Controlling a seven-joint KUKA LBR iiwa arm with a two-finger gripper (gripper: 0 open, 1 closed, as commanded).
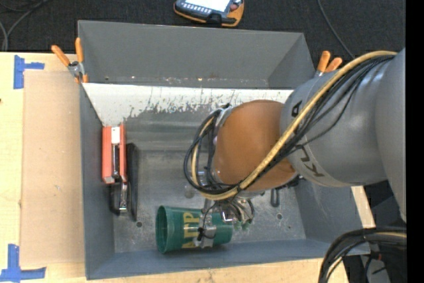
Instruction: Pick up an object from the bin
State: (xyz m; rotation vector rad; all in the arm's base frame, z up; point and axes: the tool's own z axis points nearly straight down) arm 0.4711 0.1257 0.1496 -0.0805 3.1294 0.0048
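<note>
Green cup [180, 230] under hand [213, 225]: lies on side by front wall of bin [199, 63], mouth toward view's left. Hand low over cup's base end; apart or together, cannot tell, orange cover [255, 142] on wrist hides much. Well apart, at left wall: orange stapler-like tool [112, 152], black item [129, 182] just beside it. Progress, as judged: approach done; grasp unconfirmed; cup not yet lifted, lift remains

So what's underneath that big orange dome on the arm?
Below the orange cover the jaws hang over a green cup lying on its side by the near wall of the bin. The floor directly beneath the cover is hidden.
</note>
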